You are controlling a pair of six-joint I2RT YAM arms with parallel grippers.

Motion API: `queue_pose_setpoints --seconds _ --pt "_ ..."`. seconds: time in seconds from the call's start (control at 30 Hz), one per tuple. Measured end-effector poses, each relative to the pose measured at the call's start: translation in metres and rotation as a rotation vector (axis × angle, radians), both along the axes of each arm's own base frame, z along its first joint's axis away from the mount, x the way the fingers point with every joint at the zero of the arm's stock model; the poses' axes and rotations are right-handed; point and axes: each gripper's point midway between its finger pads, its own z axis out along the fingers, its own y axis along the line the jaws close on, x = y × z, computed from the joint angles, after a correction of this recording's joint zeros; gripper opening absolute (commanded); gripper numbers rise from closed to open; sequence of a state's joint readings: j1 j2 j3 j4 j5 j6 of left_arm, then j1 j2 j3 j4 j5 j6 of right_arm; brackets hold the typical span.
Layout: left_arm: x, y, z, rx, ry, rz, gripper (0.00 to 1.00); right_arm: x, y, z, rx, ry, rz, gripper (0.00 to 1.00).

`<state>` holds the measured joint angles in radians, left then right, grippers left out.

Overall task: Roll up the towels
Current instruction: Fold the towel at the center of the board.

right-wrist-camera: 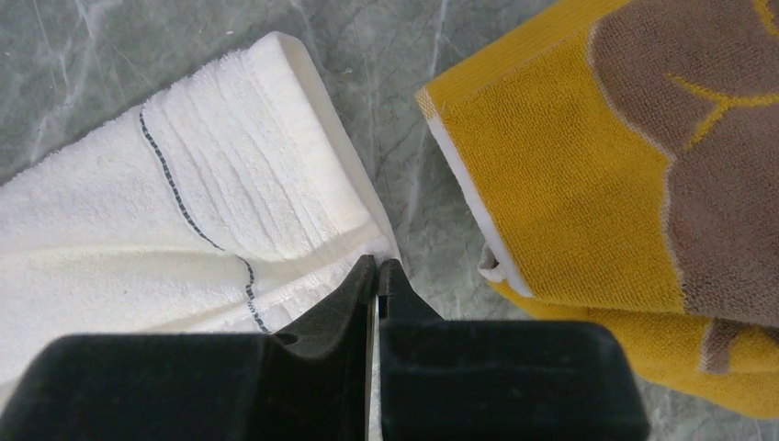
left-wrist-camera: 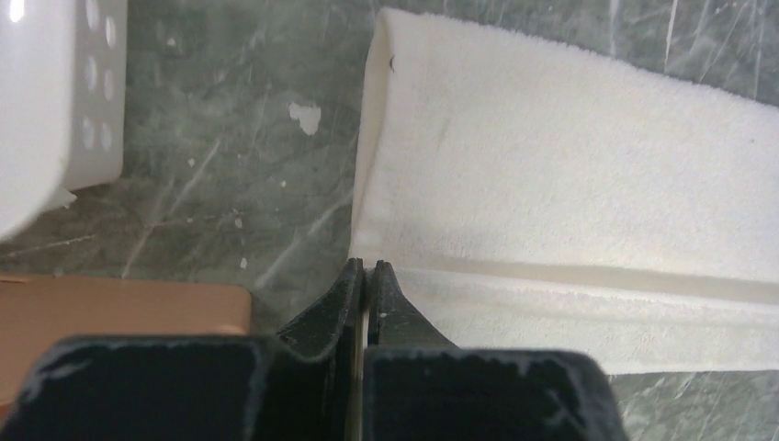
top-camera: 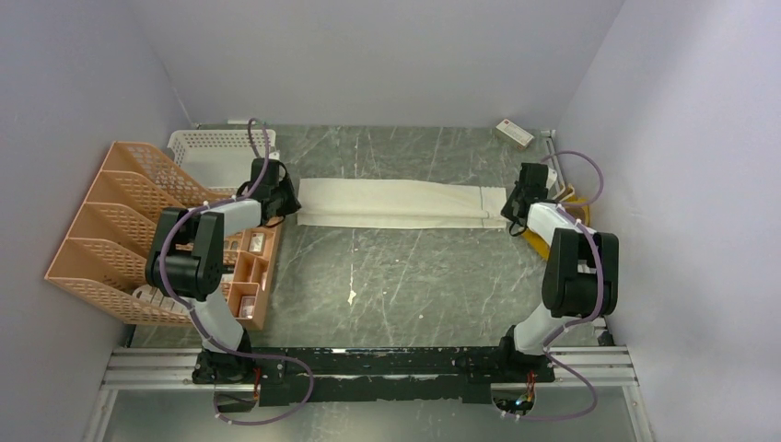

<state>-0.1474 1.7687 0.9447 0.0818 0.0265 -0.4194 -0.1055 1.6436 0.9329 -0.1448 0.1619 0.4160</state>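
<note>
— Left gripper (left-wrist-camera: 366,268), right gripper (right-wrist-camera: 378,265)?
— Each pinched shut on a near corner of off-white towel (left-wrist-camera: 570,175), stretched flat between them; mustard-yellow towel (right-wrist-camera: 570,175) just beside right end.
— Step?
— Likely straightening. Next: tuck one end, roll evenly.

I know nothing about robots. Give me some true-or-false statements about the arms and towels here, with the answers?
1. The off-white towel lies stretched flat, unrolled. True.
2. The left gripper is wide open. False: it is closed on the towel's corner.
3. The right gripper pinches the end with the dark stitched line. True.
4. The yellow towel lies on the off-white one. False: it lies beside it, with bare table between.
</note>
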Motion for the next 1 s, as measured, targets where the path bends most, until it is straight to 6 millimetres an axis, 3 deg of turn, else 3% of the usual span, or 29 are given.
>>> queue_pose_setpoints --seconds 0.5,0.77,1.0 --pt "-0.005 -0.001 -0.006 -0.010 0.016 0.005 0.07 -0.017 0.001 -0.016 0.008 0.036 -0.020 0.00" --pt "-0.008 0.000 -0.008 -0.011 0.028 0.008 0.07 -0.016 0.000 -0.010 0.006 0.021 -0.034 0.00" --pt "-0.009 0.003 0.005 -0.029 0.000 0.028 0.07 -0.016 -0.001 -0.010 0.012 0.017 -0.044 0.00"
